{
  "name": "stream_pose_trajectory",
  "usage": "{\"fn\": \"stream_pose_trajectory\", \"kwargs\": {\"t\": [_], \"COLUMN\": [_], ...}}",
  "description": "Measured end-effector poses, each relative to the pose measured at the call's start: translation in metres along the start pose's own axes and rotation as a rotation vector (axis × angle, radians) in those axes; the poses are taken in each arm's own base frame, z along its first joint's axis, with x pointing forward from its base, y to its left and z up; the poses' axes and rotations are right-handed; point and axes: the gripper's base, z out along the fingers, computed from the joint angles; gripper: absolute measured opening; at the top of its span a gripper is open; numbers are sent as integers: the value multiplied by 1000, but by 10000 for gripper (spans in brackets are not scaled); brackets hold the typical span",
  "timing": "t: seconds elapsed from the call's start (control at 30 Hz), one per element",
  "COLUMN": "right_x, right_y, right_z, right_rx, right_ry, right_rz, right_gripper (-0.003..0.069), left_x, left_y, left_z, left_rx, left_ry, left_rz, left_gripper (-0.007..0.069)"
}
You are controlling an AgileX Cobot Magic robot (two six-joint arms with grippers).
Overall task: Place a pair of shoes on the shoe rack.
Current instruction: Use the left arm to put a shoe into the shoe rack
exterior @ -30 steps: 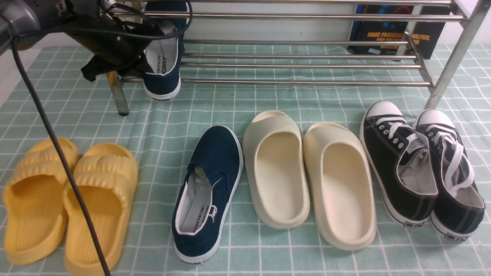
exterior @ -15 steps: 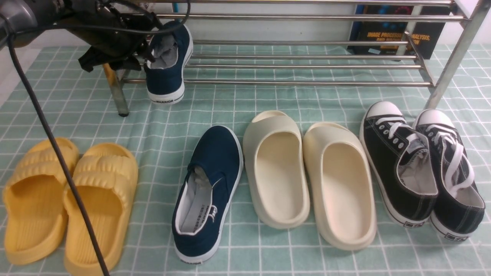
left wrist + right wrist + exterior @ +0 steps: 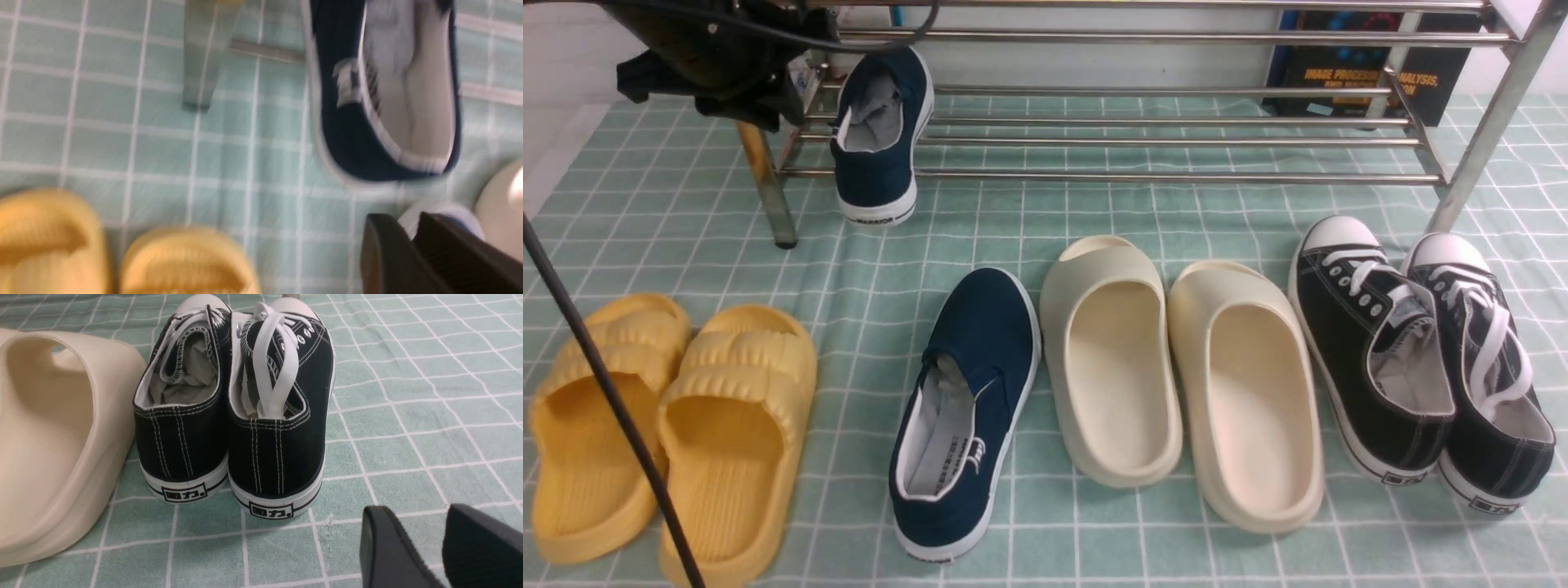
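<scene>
Left arm has pulled back up and away from the rack (image 3: 1160, 140) since the earlier frames. The navy shoe (image 3: 876, 135) it carried now sits alone on the rack's low bars at the left end, by the left front leg. Its toe points to the back, and its heel hangs over the front bar, tipped down toward the checked cloth (image 3: 1094, 220). Black cable (image 3: 605, 384) has swung left too.

Left gripper (image 3: 410, 228): fingers a thin gap apart, nothing between them. Its wrist view is blurred, looking down on the cloth in front of the rack's left leg. Right gripper (image 3: 425, 526): fingers spread, empty, low over the cloth behind the heels of the black sneakers (image 3: 233, 416).

Second navy shoe (image 3: 968, 408) lies on the cloth in front of the rack, well apart from the racked one, toe toward the rack. Insole print is too small to read. Heel tag on the racked shoe has dark lettering, "WARRIOR".

Cream slides (image 3: 1176, 384) sit side by side in front of the rack's middle, just beside the second navy shoe. Black sneakers are in front of the rack's right leg, with white toe caps and laces. Their heel patches carry a boxed mark ending in 力. Yellow slides (image 3: 670, 425) are in front of and left of the rack's left leg.

Book (image 3: 1372, 69) stands behind the rack's right end. Orange lettering reads "IMAGE PROCESS… ANALYSIS, AND"; the bars hide the rest.
</scene>
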Motion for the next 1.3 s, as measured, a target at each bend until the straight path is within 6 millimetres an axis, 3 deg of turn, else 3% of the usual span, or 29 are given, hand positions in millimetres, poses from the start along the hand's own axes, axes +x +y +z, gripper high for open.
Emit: {"fn": "stream_pose_trajectory", "kwargs": {"t": [0.07, 0.1, 0.13, 0.23, 0.3, 0.43, 0.53, 0.73, 1.13, 1.2, 1.3], "right_x": [0, 0, 0, 0, 0, 0, 0, 0, 0, 0, 0], "right_y": [0, 0, 0, 0, 0, 0, 0, 0, 0, 0, 0], "right_z": [0, 0, 0, 0, 0, 0, 0, 0, 0, 0, 0], "right_rx": [0, 0, 0, 0, 0, 0, 0, 0, 0, 0, 0], "right_ry": [0, 0, 0, 0, 0, 0, 0, 0, 0, 0, 0], "right_rz": [0, 0, 0, 0, 0, 0, 0, 0, 0, 0, 0], "right_gripper": [246, 246, 246, 246, 246, 246, 246, 246, 246, 246, 246], "left_x": [18, 18, 36, 55, 57, 41, 21, 2, -4, -3, -2], "left_y": [-8, -8, -17, -27, -29, -28, -22, -20, -22, -22, -22], "left_z": [11, 11, 31, 69, 86, 106, 111, 118, 116, 116, 111], "left_rx": [-18, -17, -13, -2, 3, 7, 5, -7, -5, -7, -2], "left_ry": [65, 62, 113, 143, 135, 87, 75, 122, 119, 128, 151], "left_rz": [47, 48, 78, 103, 105, 92, 55, 43, 45, 46, 37], "left_gripper": [30, 24, -13, -13, -13, -13, -13, -13, -12, 3, 120]}}
